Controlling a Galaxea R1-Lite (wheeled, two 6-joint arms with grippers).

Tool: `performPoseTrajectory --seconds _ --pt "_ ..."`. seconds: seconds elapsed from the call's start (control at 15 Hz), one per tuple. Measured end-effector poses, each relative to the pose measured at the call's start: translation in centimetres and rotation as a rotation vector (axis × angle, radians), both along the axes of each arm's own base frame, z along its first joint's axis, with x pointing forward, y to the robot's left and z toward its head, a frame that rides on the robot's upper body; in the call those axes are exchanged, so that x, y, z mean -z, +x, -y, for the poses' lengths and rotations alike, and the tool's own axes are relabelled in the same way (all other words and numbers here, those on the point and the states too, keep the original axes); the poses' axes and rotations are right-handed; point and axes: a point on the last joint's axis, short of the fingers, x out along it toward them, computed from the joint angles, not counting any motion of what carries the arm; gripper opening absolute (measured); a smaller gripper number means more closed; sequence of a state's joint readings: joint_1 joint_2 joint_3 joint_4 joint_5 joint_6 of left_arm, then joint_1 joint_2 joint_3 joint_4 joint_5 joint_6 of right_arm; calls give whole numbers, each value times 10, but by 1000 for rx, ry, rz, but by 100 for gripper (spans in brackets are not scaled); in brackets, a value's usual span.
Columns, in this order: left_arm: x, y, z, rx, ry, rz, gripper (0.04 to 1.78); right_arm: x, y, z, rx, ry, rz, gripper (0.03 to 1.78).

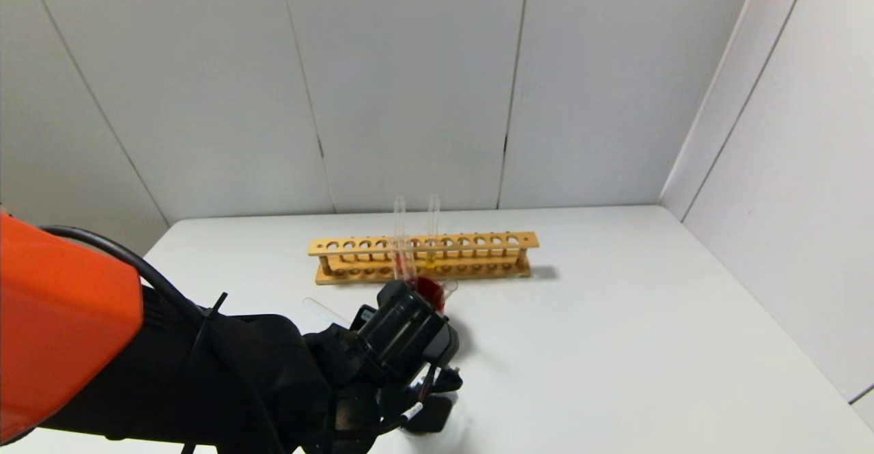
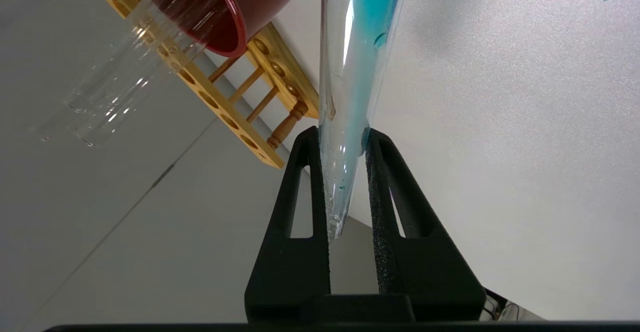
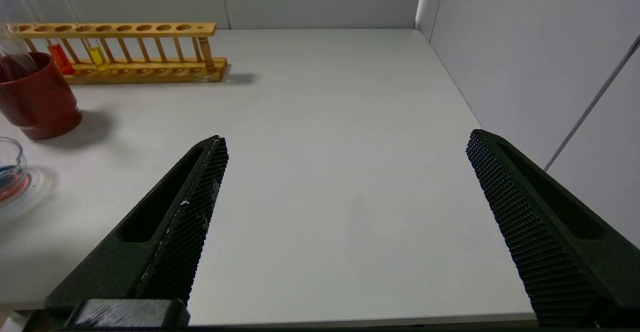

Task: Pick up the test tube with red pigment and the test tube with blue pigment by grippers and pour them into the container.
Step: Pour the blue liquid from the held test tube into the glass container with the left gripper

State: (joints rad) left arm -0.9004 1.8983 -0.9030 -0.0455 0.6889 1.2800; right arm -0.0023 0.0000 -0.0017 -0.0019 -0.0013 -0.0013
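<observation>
head view: left claw (image 1: 437, 399) low over the white worktop (image 1: 614, 345), near its front edge; wooden rack (image 1: 423, 257) behind, open room to the right.
left wrist view: left claw clamped on the blue test tube (image 2: 357, 72); dark red cup (image 2: 220, 7) near.
right wrist view: right claw (image 3: 345, 172) spread apart over bare worktop; glass container (image 3: 12, 165) holds red and blue liquid. no legible writing.

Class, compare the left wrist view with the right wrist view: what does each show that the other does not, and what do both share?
Only the left wrist view: the left hand shut on the clear glass test tube with blue pigment.

Only the right wrist view: the open right hand, and the low clear glass container holding red and blue liquid.

Both: the wooden test tube rack, the opaque dark red cup and the white table.
</observation>
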Motion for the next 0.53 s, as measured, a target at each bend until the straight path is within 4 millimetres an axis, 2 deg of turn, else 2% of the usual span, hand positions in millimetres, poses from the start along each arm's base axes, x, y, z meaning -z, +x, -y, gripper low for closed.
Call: performPoseTrajectory --seconds 0.53 --pt "2 -3 5 18 27 -17 30 0 0 0 0 0 0 174"
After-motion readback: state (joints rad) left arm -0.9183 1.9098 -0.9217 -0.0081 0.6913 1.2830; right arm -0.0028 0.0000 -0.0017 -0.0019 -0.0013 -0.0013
